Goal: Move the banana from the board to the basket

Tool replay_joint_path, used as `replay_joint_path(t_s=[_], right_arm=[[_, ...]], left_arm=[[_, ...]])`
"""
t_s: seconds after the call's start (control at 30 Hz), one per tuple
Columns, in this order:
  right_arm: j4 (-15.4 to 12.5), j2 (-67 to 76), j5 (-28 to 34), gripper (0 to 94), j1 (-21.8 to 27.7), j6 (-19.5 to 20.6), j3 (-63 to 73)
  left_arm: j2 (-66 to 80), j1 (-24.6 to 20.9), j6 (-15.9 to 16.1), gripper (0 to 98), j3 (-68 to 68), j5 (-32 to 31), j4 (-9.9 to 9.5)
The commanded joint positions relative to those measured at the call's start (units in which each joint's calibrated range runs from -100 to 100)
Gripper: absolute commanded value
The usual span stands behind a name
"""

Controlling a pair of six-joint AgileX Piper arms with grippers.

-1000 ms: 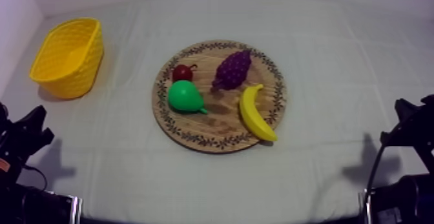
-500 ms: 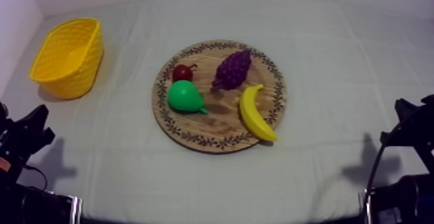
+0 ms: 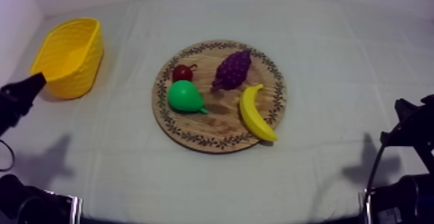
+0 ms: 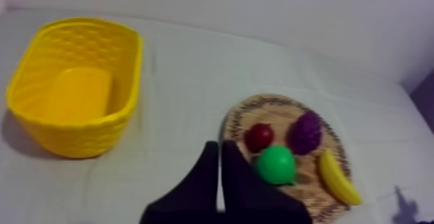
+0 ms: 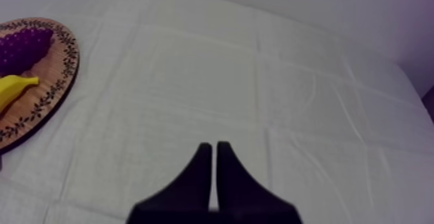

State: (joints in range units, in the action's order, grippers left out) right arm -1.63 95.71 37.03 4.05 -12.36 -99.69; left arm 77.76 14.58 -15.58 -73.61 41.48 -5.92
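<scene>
The yellow banana [image 3: 256, 113] lies on the right part of the round wooden board [image 3: 219, 136], beside the purple grapes [image 3: 233, 69], the green pear [image 3: 185, 97] and a small red fruit [image 3: 182, 72]. The yellow basket [image 3: 68, 56] stands at the far left. My left gripper [image 3: 33, 82] hangs raised just in front of the basket, and in the left wrist view its fingers [image 4: 219, 150] lie together as a narrow wedge, with the basket [image 4: 76, 84], the board [image 4: 240, 113] and the banana [image 4: 338, 178] beyond. My right gripper [image 5: 213, 148] is shut over bare cloth, low at the right [image 3: 403, 120].
The grey-white cloth spreads wide between the board and the right arm. A wall rises along the far and left sides of the table.
My left arm has risen and swung up toward the basket; its gripper now hangs near the basket's front. The right arm and the fruit have not moved.
</scene>
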Motion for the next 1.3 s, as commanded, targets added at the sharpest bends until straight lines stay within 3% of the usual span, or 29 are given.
replay_joint_path(t_s=[0.0, 0.2, 0.57, 0.87, 1.27], right_arm=[[0.0, 0.0, 0.0, 0.6, 0.0, 0.0, 0.0], [0.0, 0.0, 0.0, 0.6, 0.0, 0.0, 0.0], [0.0, 0.0, 0.0, 0.6, 0.0, 0.0, 0.0], [0.0, 0.0, 0.0, 0.6, 0.0, 0.0, 0.0], [0.0, 0.0, 0.0, 0.6, -0.1, 0.0, 0.0]], left_arm=[[-4.8, 4.5, -2.2, 0.2, 13.9, 5.0, 0.04], [-13.3, 11.7, -5.5, 0.2, 30.8, 11.5, 0.75], [-30.0, 21.3, -15.0, 0.2, 50.5, 22.8, 1.1], [-41.0, 25.5, -18.5, 0.2, 54.0, 21.6, 2.76], [-51.8, 26.5, -18.3, 0.2, 47.1, 14.3, 7.15]])
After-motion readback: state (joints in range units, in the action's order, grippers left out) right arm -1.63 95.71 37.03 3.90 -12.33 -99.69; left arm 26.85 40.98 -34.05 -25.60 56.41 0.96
